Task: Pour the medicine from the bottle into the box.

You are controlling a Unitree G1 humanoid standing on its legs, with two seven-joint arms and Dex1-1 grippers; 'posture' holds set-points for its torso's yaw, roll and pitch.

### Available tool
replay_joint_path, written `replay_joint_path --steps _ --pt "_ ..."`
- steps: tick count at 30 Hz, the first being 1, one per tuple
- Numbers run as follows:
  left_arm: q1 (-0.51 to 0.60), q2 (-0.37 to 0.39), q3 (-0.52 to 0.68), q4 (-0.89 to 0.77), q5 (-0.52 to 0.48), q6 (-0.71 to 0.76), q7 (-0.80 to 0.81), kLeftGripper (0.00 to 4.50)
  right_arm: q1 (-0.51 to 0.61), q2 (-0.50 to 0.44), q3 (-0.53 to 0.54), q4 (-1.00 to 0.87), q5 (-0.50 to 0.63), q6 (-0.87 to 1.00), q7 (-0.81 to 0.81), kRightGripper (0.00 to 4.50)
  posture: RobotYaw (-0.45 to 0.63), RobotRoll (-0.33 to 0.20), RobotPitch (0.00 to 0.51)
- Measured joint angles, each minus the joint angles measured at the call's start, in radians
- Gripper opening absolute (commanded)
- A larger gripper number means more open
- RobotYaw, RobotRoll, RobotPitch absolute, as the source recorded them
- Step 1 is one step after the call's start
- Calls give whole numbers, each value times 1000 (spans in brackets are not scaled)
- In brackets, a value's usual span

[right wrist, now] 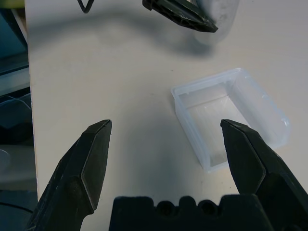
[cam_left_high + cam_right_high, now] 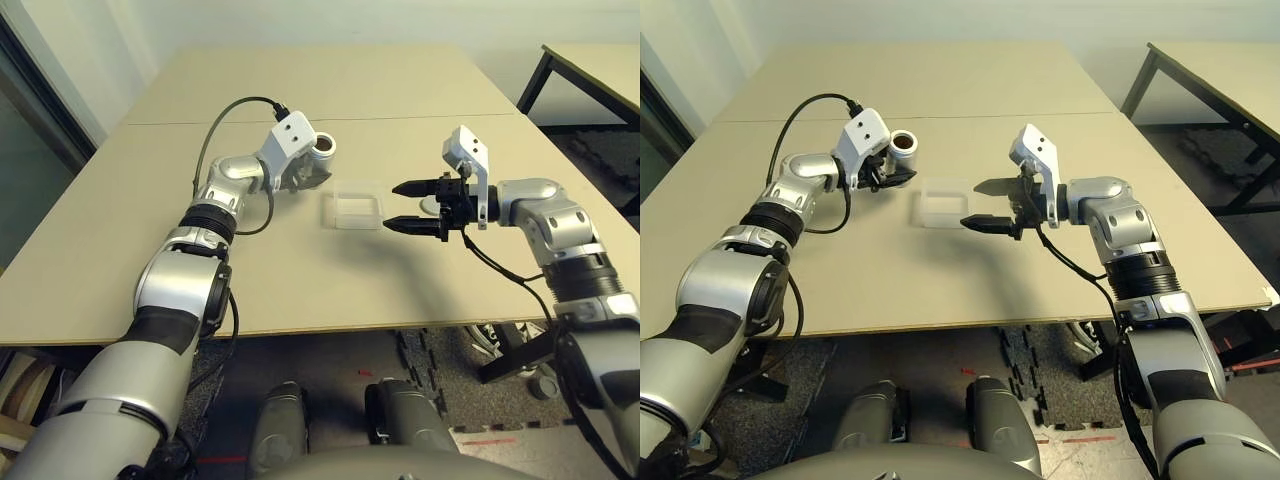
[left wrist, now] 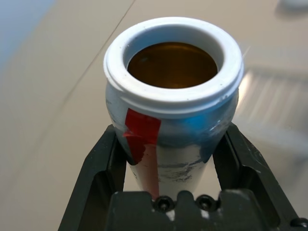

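Observation:
My left gripper (image 2: 305, 172) is shut on the bottle (image 2: 318, 152), a silver cylinder with a white-rimmed open mouth and a red mark. It holds the bottle above the table, just left of and behind the box. In the left wrist view the bottle (image 3: 173, 120) sits between both black fingers (image 3: 103, 159), and its inside looks amber; the medicine is hidden. The box (image 2: 352, 208), clear plastic with rounded corners, lies flat on the table between the two grippers. My right gripper (image 2: 407, 206) hovers open just right of the box (image 1: 231, 115), with nothing between its fingers (image 1: 91, 159).
The tan table (image 2: 300, 290) has free surface in front of and behind the box. A small pale round thing (image 2: 429, 205) lies on the table behind the right gripper's fingers. A second table (image 2: 595, 70) stands at the back right.

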Motion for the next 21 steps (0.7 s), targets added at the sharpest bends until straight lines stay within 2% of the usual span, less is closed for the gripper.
replay_joint_path --steps 3,7,9,11,14,21 --pt "-13 4 -119 6 131 -61 129 2793 0 2 0 1 0 -3 0 4500 -41 0 35" --pt "-137 3 -398 28 436 -131 420 2793 0 4 0 2 0 -3 0 4500 -55 0 33" --pt "-241 -22 -613 59 659 -131 597 2793 0 4 0 0 1 -3 0 4500 -68 0 31" --pt "-305 -57 -750 75 803 -128 714 2793 0 6 0 -3 1 -2 -1 4500 -81 0 30" --pt "-324 -106 -833 117 885 -119 750 2793 3 5 -3 -24 7 11 -9 4500 -95 0 29" --pt "-322 -127 -860 158 913 -119 739 2793 25 -1 -7 -66 33 37 -29 4500 -100 0 27"
